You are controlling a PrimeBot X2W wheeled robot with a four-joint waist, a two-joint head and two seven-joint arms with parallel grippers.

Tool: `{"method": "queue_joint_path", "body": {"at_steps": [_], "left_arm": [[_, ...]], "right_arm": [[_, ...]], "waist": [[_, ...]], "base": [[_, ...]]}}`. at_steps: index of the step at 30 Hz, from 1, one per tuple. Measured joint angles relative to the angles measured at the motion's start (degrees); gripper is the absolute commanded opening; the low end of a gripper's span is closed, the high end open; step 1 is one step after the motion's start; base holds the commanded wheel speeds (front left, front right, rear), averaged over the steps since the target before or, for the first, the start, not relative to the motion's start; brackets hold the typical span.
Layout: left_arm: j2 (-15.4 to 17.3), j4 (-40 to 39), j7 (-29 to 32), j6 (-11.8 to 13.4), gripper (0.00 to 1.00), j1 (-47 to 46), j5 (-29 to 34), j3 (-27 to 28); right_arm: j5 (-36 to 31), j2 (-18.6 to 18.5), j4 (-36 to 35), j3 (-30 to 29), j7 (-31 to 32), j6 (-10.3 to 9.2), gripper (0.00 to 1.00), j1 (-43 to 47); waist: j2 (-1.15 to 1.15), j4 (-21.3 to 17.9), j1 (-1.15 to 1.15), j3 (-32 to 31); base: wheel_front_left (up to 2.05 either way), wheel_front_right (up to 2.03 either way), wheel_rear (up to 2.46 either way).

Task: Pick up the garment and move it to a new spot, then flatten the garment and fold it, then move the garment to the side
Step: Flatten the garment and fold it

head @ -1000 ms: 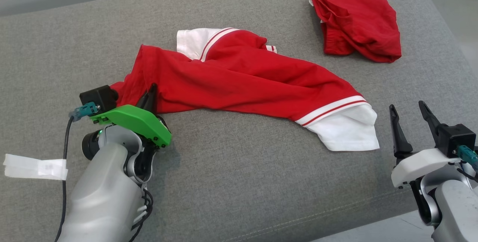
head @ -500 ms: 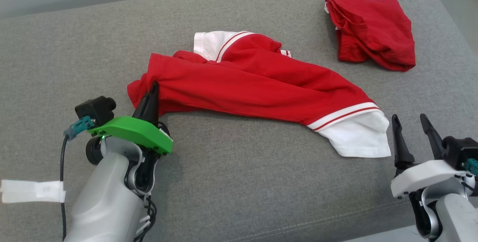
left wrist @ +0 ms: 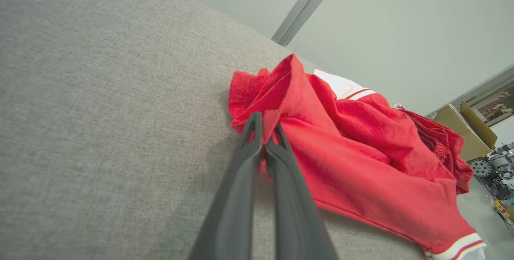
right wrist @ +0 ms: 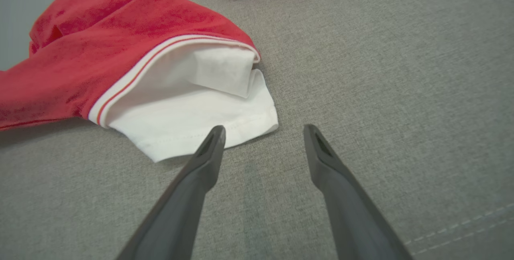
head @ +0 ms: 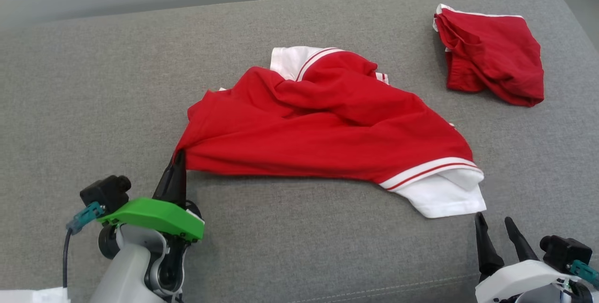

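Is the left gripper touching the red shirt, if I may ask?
Touching. The left wrist view shows the left gripper shut on a fold of the red shirt.

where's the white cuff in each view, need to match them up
head view: white cuff of the garment, lower right, just above the right pincer.
left wrist view: cuff in the bottom right corner, mostly cut off.
right wrist view: cuff left of centre, by the right pincer.
shared landmark: the thin red stripe edging the cuff.
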Motion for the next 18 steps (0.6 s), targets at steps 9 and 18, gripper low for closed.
{"method": "queue_joint_path", "body": {"at_steps": [9,18], "left_arm": [[0.6,-5.1,0.0,1.1,0.0,4.5,0.1,-0.6],[0.8,-9.3,0.0,2.6,0.0,7.6,0.7,-1.5]], "right_arm": [[3.3,1.3,2.7,-1.5,0.0,1.7,1.0,-1.0],[4.5,1.6,7.1,-2.0,0.0,2.5,1.0,-3.9]], "waist": [[0.0,1.0,0.0,-1.1],[0.0,1.6,0.0,-1.2]], "base": [[0.0,0.0,0.0],[0.0,0.0,0.0]]}}
